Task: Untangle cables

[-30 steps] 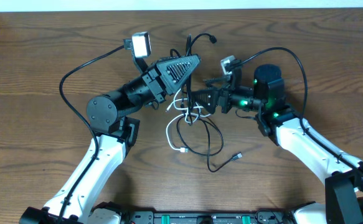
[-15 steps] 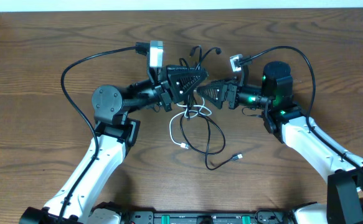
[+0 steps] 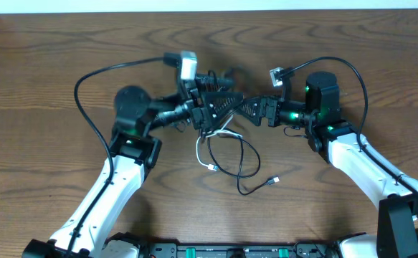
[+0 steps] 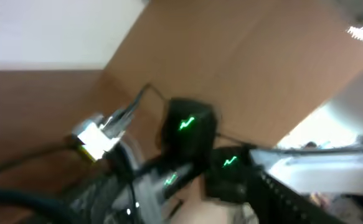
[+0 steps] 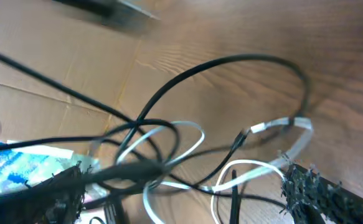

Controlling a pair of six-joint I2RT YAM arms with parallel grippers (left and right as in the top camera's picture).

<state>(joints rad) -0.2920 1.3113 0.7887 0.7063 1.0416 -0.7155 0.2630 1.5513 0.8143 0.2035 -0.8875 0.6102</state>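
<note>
Cables (image 3: 220, 132) sit mid-table (image 3: 51, 79), bunched in a knot right under where the two grippers meet. From the knot a black cord loops out toward 6 o'clock, and its small plug (image 3: 273, 180) lies at about 5 o'clock from the knot, flat on the wood. We see the white cord (image 3: 198, 152) drop from the knot toward 7 o'clock and finish in a white plug (image 3: 212, 169) just outside the black loop.

Left gripper (image 3: 219, 107) comes in from 9 o'clock and hangs over the top of the knot. Its fingers are partway open, faintly seen overhead, but we cannot tell whether they are moving, and its own wrist view is smeared with blur. That view shows little more than the right arm (image 4: 187, 127) with green lights.

Right gripper (image 3: 256, 109) comes in from 3 o'clock, nose to nose with the left one and almost touching it. In the right wrist view its fingers (image 5: 307, 186) stand spread wide, one at each lower corner. Black and white strands cross the gap between them, and we see nothing pinched. Farther out in that view, one black cord arcs toward 1 o'clock over the wood, and white loops weave through the black ones close to the fingers.
</note>
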